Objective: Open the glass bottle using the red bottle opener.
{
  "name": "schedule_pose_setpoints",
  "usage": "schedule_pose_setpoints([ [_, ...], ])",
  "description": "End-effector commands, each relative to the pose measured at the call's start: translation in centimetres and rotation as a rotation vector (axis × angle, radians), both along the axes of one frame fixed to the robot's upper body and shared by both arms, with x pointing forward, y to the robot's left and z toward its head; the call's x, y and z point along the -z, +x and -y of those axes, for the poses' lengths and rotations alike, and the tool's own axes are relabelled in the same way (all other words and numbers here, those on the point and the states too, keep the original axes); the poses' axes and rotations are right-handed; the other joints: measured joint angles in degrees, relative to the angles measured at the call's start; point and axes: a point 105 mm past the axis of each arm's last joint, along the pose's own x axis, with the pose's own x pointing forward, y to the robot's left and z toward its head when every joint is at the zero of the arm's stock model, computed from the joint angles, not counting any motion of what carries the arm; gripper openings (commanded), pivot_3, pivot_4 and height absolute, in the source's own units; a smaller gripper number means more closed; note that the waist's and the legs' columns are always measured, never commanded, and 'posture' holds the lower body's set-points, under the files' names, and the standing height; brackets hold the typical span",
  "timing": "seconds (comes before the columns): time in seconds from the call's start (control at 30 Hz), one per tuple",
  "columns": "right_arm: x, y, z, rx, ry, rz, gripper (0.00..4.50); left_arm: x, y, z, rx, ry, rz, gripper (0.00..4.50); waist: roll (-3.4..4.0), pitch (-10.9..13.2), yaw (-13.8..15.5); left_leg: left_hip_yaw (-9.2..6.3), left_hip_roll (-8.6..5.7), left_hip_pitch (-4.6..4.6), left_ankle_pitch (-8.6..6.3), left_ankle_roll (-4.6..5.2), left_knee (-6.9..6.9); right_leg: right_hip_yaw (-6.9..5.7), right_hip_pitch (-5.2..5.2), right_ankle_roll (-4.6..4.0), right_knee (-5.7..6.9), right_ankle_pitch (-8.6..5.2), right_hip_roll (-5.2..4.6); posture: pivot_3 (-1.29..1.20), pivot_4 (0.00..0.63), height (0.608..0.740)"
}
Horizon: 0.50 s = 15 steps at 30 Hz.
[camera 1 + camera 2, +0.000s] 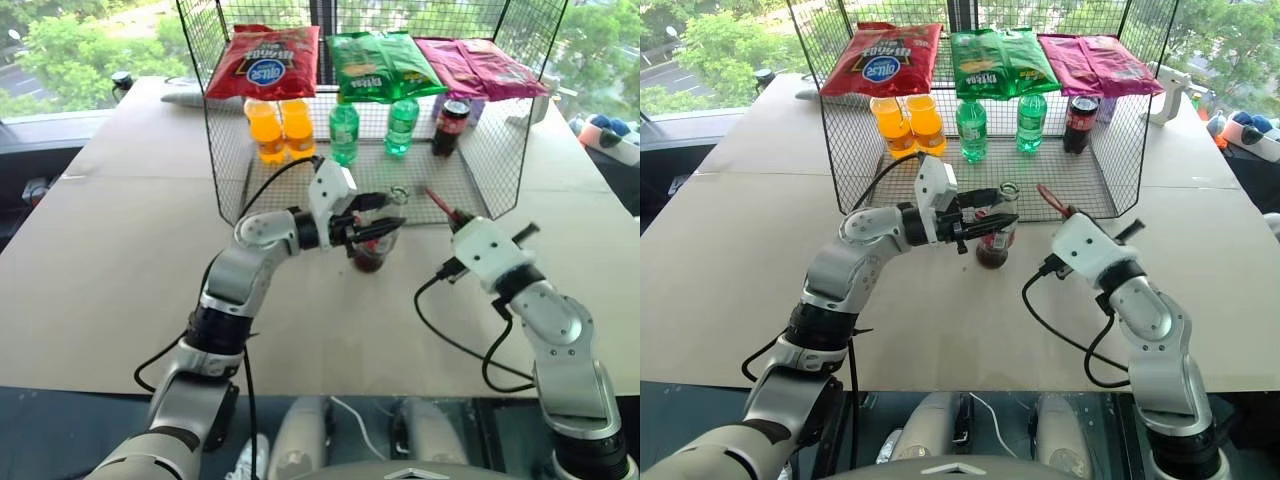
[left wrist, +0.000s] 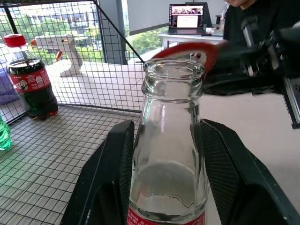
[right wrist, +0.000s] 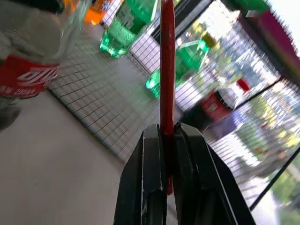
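Right gripper (image 1: 1065,213) is held above the table just right of the bottle, its two black fingers (image 3: 154,178) pressed together on the handle of the red opener (image 3: 167,61), which stands up edge-on from between them. From the head camera the opener (image 1: 1052,201) slants up and away toward the wire rack (image 1: 1120,150), apart from the bottle.

Over to the left gripper (image 1: 985,222): it reaches in level from the left, jaws partly apart and clamped on the glass bottle (image 1: 998,232), one finger (image 2: 108,173) on each side of the shoulder just above the red label. The bottle stands upright on the table, just in front of the rack's open side, dark liquid in the bottom. Its mouth (image 2: 173,75) is bare glass, no cap on it. In the left wrist view the opener's red ring (image 2: 187,49) shows blurred behind the mouth, whether touching it I cannot tell.

Further back, inside the rack: two orange bottles (image 1: 906,124), two green bottles (image 1: 1000,125) and a dark red-capped soda (image 1: 1079,122). Three snack bags lie on top, red (image 1: 883,60), green (image 1: 1000,62) and magenta (image 1: 1098,64).
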Motion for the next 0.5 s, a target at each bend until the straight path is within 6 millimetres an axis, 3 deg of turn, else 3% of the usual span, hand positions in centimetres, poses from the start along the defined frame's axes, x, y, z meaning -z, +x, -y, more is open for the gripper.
schedule_pose_setpoints([
  [0.03, 1.3, -1.1, -0.9, -0.068, 0.303, -0.218, 0.0, 0.6, 0.0, -0.4, -0.03, 0.017, -0.013, 2.07, 0.02, 0.0, -0.1, -0.09, 0.01, 0.0, 0.0, 0.0, 0.0, 0.02, 0.0, -0.01, 0.0, 0.01, 0.0, 0.0, 0.15, 0.74],
  [0.13, 2.0, -2.0, -1.8, -0.134, 0.475, -0.374, 0.0, 0.4, 0.0, -0.7, -0.04, 0.008, -0.006, 2.07, 0.03, 0.0, -0.1, -0.2, 0.03, 0.0, 0.0, 0.01, 0.0, 0.03, 0.0, -0.01, 0.0, 0.02, -0.02, 0.0, 0.15, 0.74],
  [0.27, 2.5, -1.4, -2.0, -0.159, 0.784, -0.624, 0.0, 0.2, -0.4, -1.3, -0.045, -0.018, 0.002, 2.07, 0.08, 0.0, -0.2, -0.27, 0.06, 0.0, -0.01, 0.0, -0.01, 0.0, -0.01, -0.03, 0.01, 0.02, -0.03, 0.0, 0.15, 0.74],
  [0.5, 3.1, -0.1, -1.2, -0.144, 0.911, -0.816, 0.0, 0.2, -0.7, -1.9, -0.045, -0.037, -0.016, 2.07, 0.16, 0.0, 0.0, -0.31, -0.04, -0.1, -0.01, 0.0, -0.11, -0.04, -0.11, -0.06, -0.02, 0.03, -0.1, 0.0, 0.15, 0.74],
])
